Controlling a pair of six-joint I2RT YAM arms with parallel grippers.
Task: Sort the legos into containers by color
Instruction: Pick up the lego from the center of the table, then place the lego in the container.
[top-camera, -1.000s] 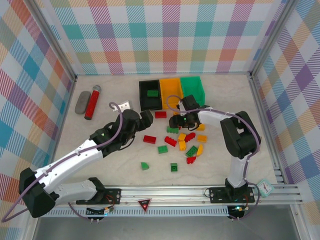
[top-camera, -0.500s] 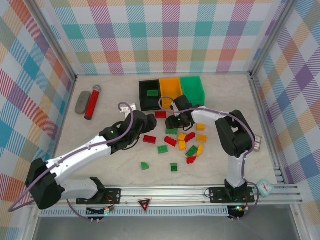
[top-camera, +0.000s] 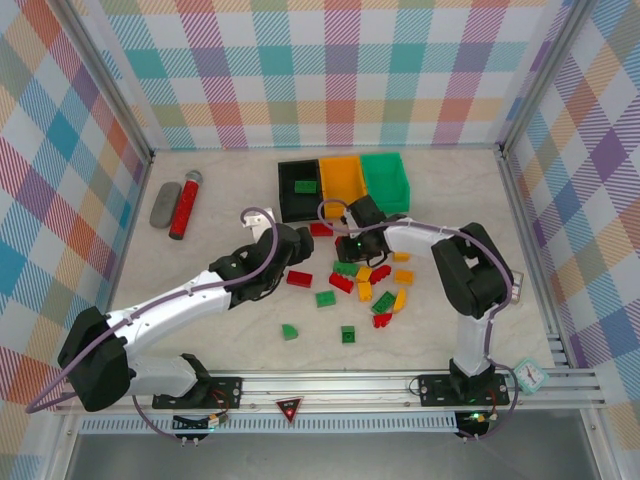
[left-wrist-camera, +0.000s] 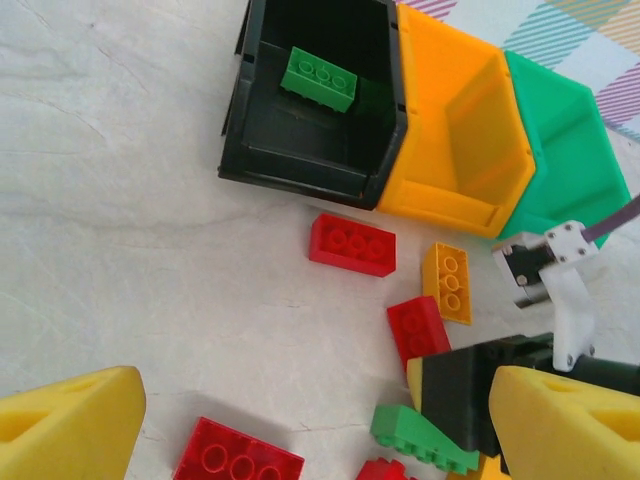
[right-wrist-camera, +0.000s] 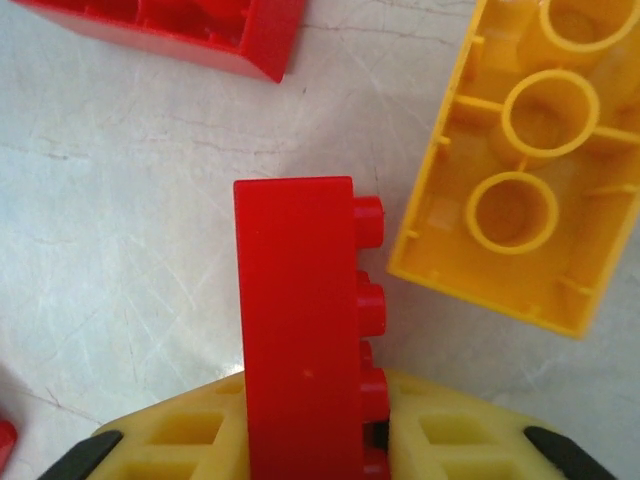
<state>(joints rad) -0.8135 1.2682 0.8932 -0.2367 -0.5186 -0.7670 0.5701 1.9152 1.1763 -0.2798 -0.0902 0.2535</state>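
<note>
Now — right hand (right-wrist-camera: 312, 440) clamps red brick (right-wrist-camera: 298, 310) | yellow brick (right-wrist-camera: 520, 170) just beside

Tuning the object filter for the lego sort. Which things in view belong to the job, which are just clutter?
Job:
loose legos in red, green, yellow-orange; red brick clamped in the right gripper; black bin holding one green brick; orange bin; green bin.

Clutter:
grey oval object; red cylinder with grey tip; small clock beside the front rail.
</note>
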